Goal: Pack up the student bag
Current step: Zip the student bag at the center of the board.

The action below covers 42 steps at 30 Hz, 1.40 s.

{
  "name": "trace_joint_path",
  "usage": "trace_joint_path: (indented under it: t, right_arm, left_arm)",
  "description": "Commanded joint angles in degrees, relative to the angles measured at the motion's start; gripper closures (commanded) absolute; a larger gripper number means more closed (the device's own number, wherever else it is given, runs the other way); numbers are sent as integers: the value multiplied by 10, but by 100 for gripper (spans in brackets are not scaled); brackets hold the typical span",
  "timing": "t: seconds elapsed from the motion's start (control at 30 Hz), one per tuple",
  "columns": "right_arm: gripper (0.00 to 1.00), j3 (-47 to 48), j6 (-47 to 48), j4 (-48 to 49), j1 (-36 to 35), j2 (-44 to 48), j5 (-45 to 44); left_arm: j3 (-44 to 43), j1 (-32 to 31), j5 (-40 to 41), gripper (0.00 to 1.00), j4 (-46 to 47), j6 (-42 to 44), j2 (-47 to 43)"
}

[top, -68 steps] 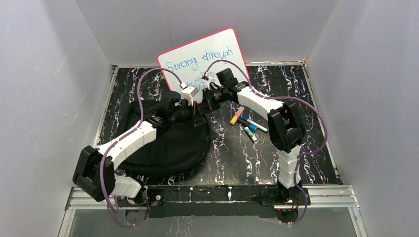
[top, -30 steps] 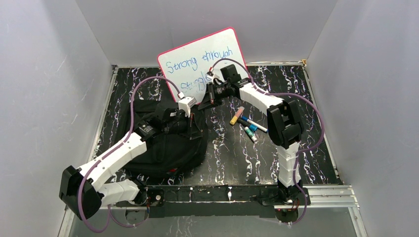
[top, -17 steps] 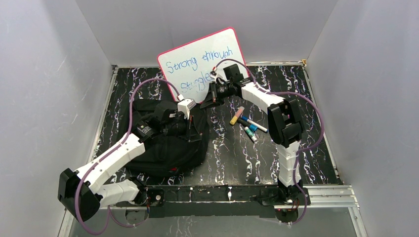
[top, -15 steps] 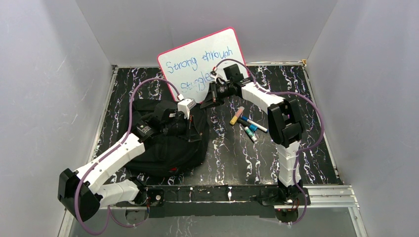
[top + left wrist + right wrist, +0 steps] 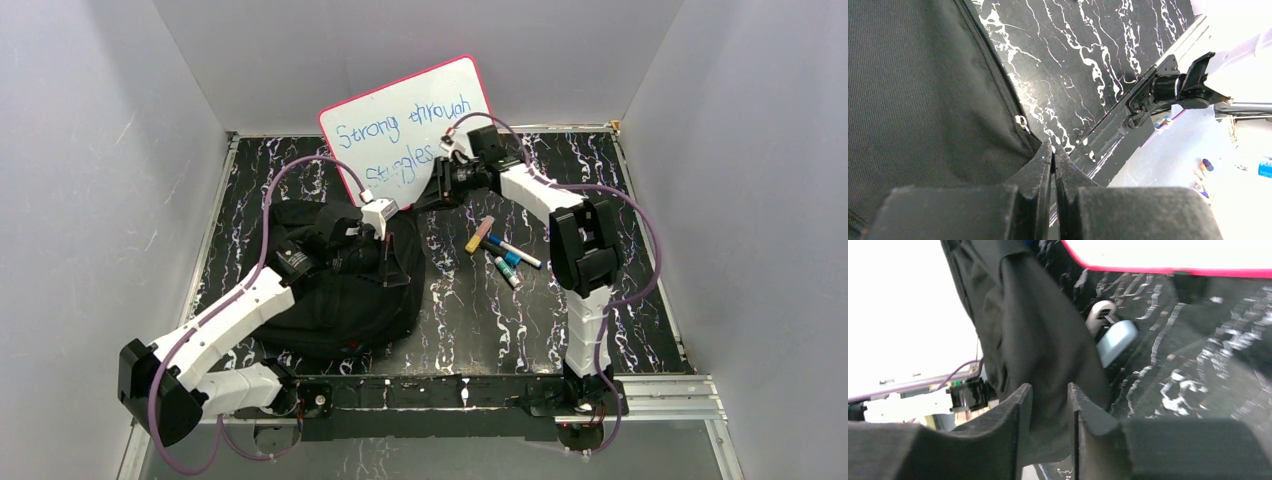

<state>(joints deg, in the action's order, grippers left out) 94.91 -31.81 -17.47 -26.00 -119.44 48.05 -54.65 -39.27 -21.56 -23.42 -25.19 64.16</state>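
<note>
The student bag (image 5: 340, 290) is a black fabric backpack lying at the left middle of the table. My left gripper (image 5: 385, 243) is at the bag's right edge. In the left wrist view its jaws (image 5: 1053, 150) are pressed together at the bag's seam (image 5: 923, 100). My right gripper (image 5: 425, 197) is at the bag's far right corner, below the whiteboard. In the right wrist view a fold of the bag's black fabric (image 5: 1038, 340) runs between its fingers (image 5: 1048, 395). A grey buckle (image 5: 1110, 335) lies beside the fold.
A pink-rimmed whiteboard (image 5: 410, 120) with blue writing leans on the back wall. Several markers (image 5: 500, 252) lie on the marbled table right of the bag. The right arm's elbow (image 5: 580, 245) stands over the table's right middle. Grey walls enclose three sides.
My left arm has drawn back toward the near left and the bag has bunched up with it. My right wrist has moved right and farther back along the foot of the whiteboard.
</note>
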Motion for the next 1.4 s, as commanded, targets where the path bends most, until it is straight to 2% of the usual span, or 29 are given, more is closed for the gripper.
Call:
trace_joint_path:
  t: [0.0,0.13,0.33,0.57,0.77,0.87,1.17,1.37]
  right_arm:
    - [54,-41,28,41,33,81,-44]
    - [42,-155,27,48,32,169,-96]
    - [39,-312,6,48,25,321,-190]
    - [25,-432,-101,77,-64,463,-323]
    - [25,-438,-165,104,-171,464,-401]
    - [26,-441,-192,107,-203,463,-439]
    - [27,-451,-231,118,-225,433,-477]
    - [30,-459,-236,92,-240,443,-534]
  left_arm:
    - [-41,-10,27,100,-1,-23,22]
    - [-62,-9,76,100,36,-25,57]
    - [-118,14,82,100,53,-5,128]
    - [-174,62,41,100,70,13,195]
    - [-216,77,32,100,68,31,237]
    - [-224,82,31,100,69,34,245]
    - [-221,87,17,100,72,38,245]
    - [-215,87,13,100,74,40,239]
